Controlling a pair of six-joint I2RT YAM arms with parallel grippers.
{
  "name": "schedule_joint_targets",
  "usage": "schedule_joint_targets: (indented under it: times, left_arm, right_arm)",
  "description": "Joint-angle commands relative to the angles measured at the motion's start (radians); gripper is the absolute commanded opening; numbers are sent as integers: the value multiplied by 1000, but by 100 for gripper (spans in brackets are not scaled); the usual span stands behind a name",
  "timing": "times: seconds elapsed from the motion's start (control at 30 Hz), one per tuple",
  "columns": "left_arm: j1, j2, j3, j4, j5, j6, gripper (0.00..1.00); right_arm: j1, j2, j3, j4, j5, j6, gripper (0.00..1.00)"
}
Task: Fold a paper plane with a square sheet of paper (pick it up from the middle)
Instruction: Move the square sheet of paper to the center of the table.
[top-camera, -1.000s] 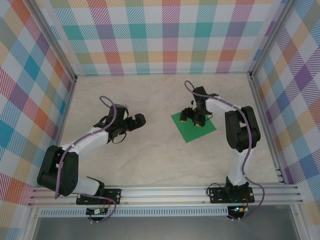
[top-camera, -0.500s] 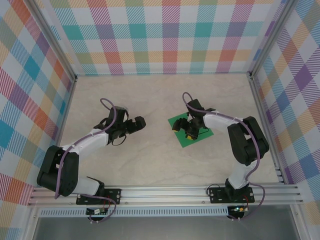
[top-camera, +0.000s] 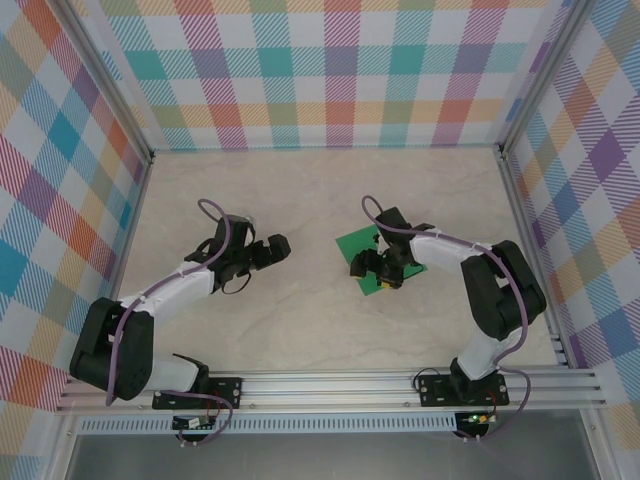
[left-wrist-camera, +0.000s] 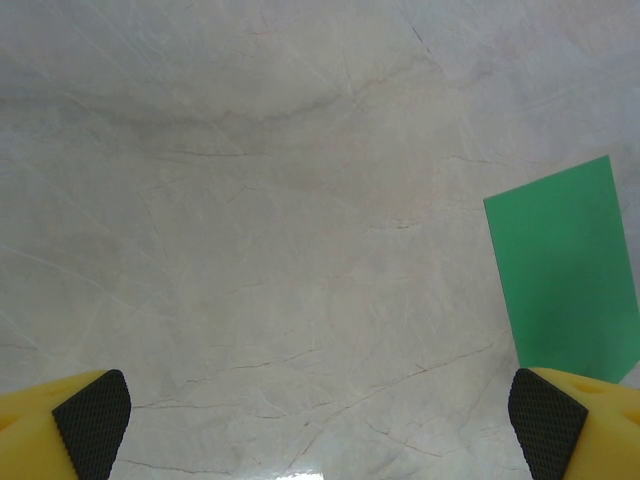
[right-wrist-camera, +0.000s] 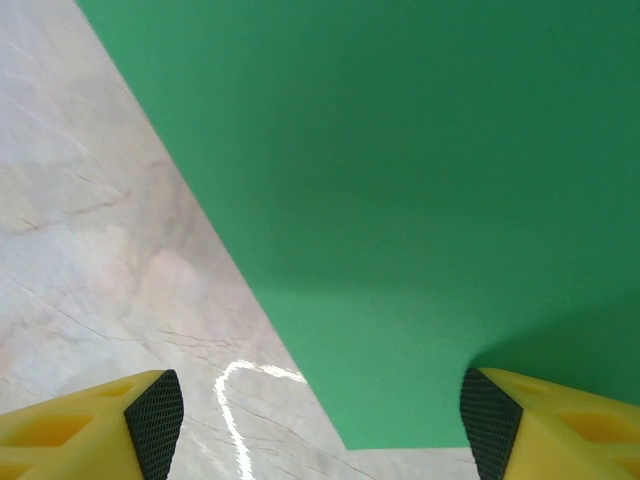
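The right claw (top-camera: 374, 270) hangs low over the square sheet of paper (top-camera: 352, 243), which lies flat on the marble-patterned table (top-camera: 300, 190) a little right of the middle, one corner toward the back wall. From above, the claw and wrist cover much of the sheet's middle, with green showing on either side. In the right wrist view the right claw (right-wrist-camera: 320, 425) stands wide, its two yellow fingers far apart with nothing between the black pads (right-wrist-camera: 155, 420). One pad sits over bare table just off the sheet's slanting edge, and the other sits over the green sheet (right-wrist-camera: 420, 200), casting a dark shadow close beneath it. Whether that pad actually touches the paper cannot be told. The left claw (top-camera: 277, 247) is off to the left, well apart from the sheet and pointing toward it. In the left wrist view the left claw (left-wrist-camera: 318, 425) is spread fully wide and empty over bare table, with much of the green sheet (left-wrist-camera: 565, 265) lying ahead at the right side.
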Motion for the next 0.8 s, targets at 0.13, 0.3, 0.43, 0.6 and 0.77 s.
schedule_joint_targets:
  times: [0.13,0.3,0.43,0.6,0.77]
  left_arm:
    - [-17,-31,-19,-13,10,5,100]
    - [-17,-36,-19,-14,13,-1,100]
    - [-17,-39,-16,-22,16,-1,100]
    - [-19,-48,-19,-12,42,-1,100]
    - [-34,-23,-11,34,76,-21,100]
  right_arm:
    - [45,71,15,53,-85,48,77]
    - [102,121,115,58,-72,119,77]
    - [116,123,214,-23,15,92,77]
    - [72,83,283,-155,207,-8,78]
    - [-34,140,293,-140,134,-75,78]
